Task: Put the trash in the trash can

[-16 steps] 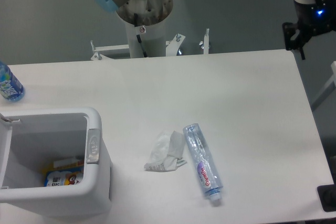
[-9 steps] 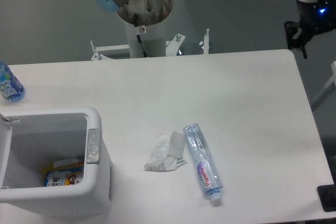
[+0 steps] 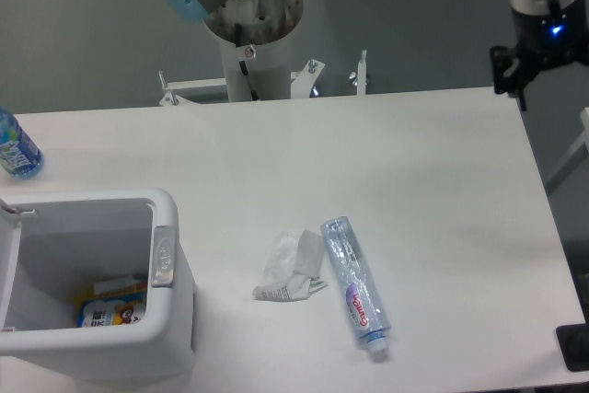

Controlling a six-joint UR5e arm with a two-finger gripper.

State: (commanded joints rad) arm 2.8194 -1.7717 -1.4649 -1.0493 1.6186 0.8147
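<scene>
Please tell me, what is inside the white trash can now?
Inside the trash can, at the bottom, lies a colourful orange and blue package, with a flat white item beside it. The near wall hides the nearest part of the floor, so anything there cannot be seen.

White table (image 3: 414, 181), white trash can (image 3: 175, 319) with grey latch (image 3: 163, 255), white wrapper (image 3: 293, 267), clear bottle (image 3: 355, 286) with red-white label, pale blue cap.
</scene>
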